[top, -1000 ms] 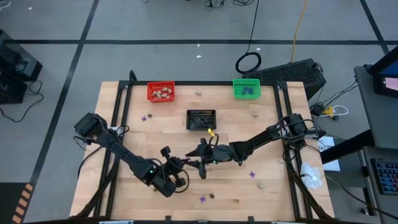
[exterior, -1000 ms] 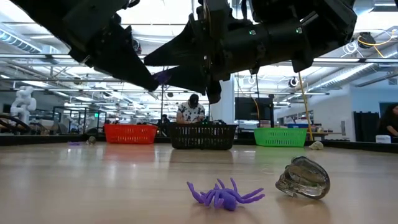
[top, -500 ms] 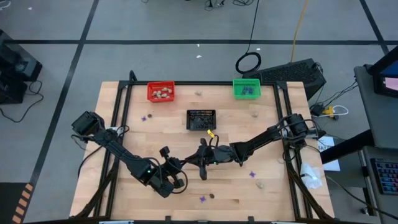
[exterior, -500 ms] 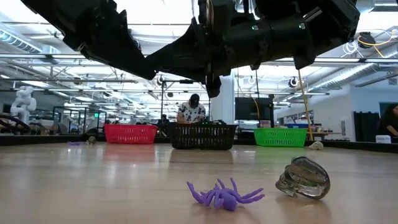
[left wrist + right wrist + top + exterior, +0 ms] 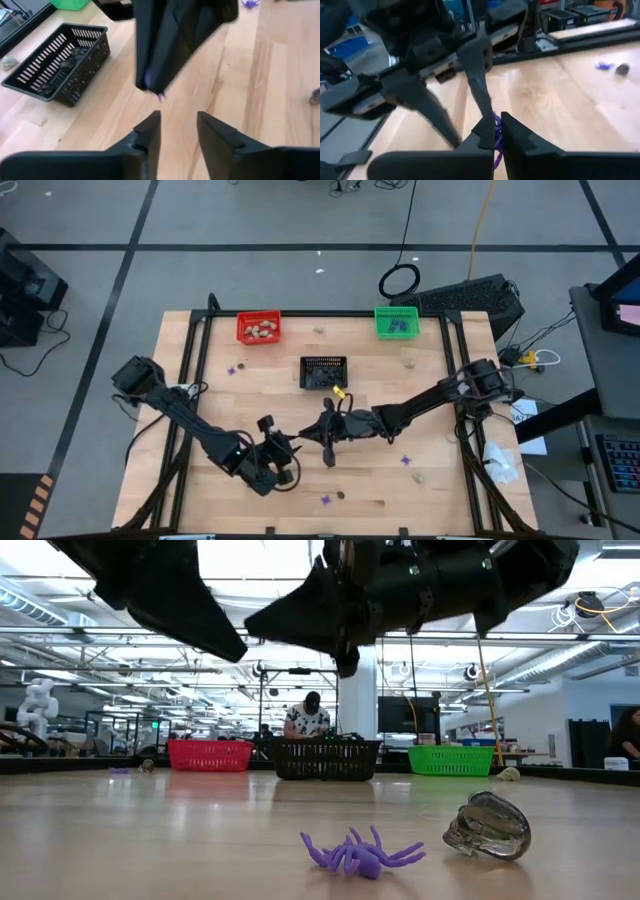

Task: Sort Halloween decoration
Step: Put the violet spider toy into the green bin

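Mid-table, your right gripper (image 5: 496,131) is clenched on a purple spider (image 5: 496,135), held above the board. Left gripper (image 5: 178,127) has let go, fingers parted, just opposite. Green basket (image 5: 396,321) lies at the far edge, on the right arm's side.

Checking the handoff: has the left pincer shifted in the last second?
Yes. In the low view the left pincer has risen slightly, leaving the purple trinket in the shut right pincer.

Bright overhead light, arms silhouetted, wrist views blurred
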{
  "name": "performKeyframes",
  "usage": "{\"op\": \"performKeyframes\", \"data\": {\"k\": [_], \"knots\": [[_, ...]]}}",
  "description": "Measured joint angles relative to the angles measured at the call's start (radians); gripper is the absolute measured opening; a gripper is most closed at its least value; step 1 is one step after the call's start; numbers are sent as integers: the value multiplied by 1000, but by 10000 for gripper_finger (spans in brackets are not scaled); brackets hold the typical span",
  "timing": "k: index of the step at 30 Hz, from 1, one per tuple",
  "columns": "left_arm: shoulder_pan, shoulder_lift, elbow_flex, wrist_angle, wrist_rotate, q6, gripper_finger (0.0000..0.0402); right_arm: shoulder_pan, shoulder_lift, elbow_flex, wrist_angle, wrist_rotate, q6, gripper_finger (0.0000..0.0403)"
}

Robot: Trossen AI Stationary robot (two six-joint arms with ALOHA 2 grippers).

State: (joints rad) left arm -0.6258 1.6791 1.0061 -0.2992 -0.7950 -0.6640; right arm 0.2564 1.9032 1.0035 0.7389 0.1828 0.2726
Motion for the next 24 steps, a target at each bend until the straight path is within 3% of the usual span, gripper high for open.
{"op": "performKeyframes", "data": {"k": [5, 11, 16, 19, 24], "knots": [[-7, -15, 0, -39, -17, 23, 150, -16, -87, 0, -121, 33, -51, 1], [-3, -14, -49, 16, 12, 76, 107, -55, -266, 1, -394, 134, -138, 1], [38, -14, -174, 260, 140, 166, 48, -123, -442, 1, -687, 233, -162, 1], [82, -14, -254, 466, 242, 255, 13, -208, -532, 1, -863, 242, -144, 0], [182, -14, -349, 773, 464, 382, 5, -422, -617, 1, -1096, 238, -104, 0]]}}
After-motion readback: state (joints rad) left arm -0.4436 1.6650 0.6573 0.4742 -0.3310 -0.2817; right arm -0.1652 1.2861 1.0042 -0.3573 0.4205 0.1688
